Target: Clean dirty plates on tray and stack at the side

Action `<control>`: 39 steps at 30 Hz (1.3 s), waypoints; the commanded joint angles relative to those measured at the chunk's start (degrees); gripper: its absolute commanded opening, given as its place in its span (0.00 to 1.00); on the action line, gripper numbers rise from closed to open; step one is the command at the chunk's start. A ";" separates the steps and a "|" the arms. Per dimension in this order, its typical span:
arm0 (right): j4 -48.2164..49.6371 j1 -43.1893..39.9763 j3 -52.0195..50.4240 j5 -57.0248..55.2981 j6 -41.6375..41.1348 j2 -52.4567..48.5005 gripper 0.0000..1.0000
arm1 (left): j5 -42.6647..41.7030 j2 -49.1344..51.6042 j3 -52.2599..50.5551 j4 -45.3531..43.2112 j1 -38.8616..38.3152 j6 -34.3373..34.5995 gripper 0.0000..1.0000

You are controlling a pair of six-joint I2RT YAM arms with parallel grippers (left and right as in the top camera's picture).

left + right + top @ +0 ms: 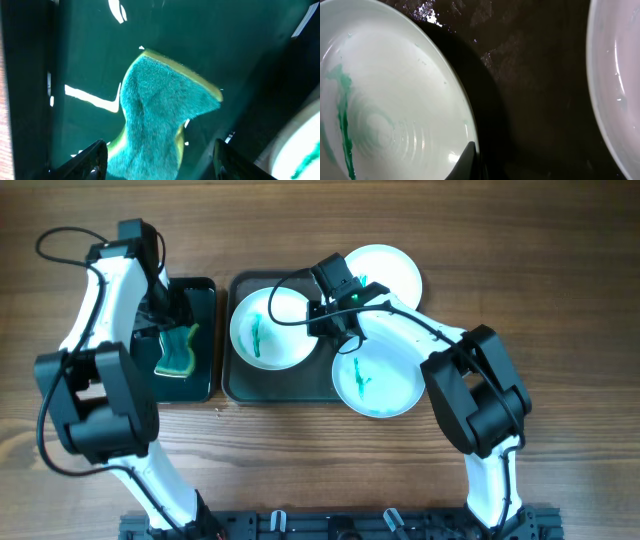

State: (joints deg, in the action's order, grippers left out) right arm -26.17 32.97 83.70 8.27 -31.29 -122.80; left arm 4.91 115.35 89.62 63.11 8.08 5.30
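A white plate [272, 328] with a green smear lies on the dark tray [285, 392]. My right gripper [335, 323] is at its right rim. In the right wrist view one finger [470, 160] lies on the rim of this plate [390, 110], and the gripper looks shut on it. A white plate [378, 375] with a green smear overlaps the tray's right edge. A smeared white plate [388, 272] sits behind it and also shows in the right wrist view [617, 75]. My left gripper [160, 162] is open, its fingers on either side of the green sponge [160, 110].
The sponge [177, 350] lies in a smaller black tray [200, 295] left of the big tray. Bare wooden table [300, 460] lies in front of both trays.
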 commanded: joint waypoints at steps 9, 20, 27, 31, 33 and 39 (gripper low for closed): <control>-1.01 0.24 -2.08 -3.19 -0.20 -2.14 0.04 | 1.25 3.93 -4.17 -2.34 0.46 -3.43 0.57; -1.01 0.24 -2.08 -3.17 -0.20 -2.14 0.04 | 1.20 3.98 -9.51 -8.22 0.46 -3.32 0.37; -1.03 0.24 -2.08 -3.15 -0.22 -2.14 0.04 | 0.17 2.84 -6.19 -5.35 0.46 0.79 0.04; -1.01 0.24 -2.08 -3.13 -0.22 -2.14 0.04 | -6.73 0.42 0.24 0.07 0.46 0.94 0.04; -1.03 0.22 -2.08 -3.13 -0.22 -2.14 0.04 | -9.29 -1.49 1.79 1.49 0.46 0.94 0.04; -1.09 0.09 -2.08 -1.75 -0.20 -2.14 0.04 | -9.38 -1.99 1.62 2.14 0.46 0.92 0.04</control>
State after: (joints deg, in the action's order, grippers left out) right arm -26.24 33.12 83.59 7.64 -31.29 -122.80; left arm -2.94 114.63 90.39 65.19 8.23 5.45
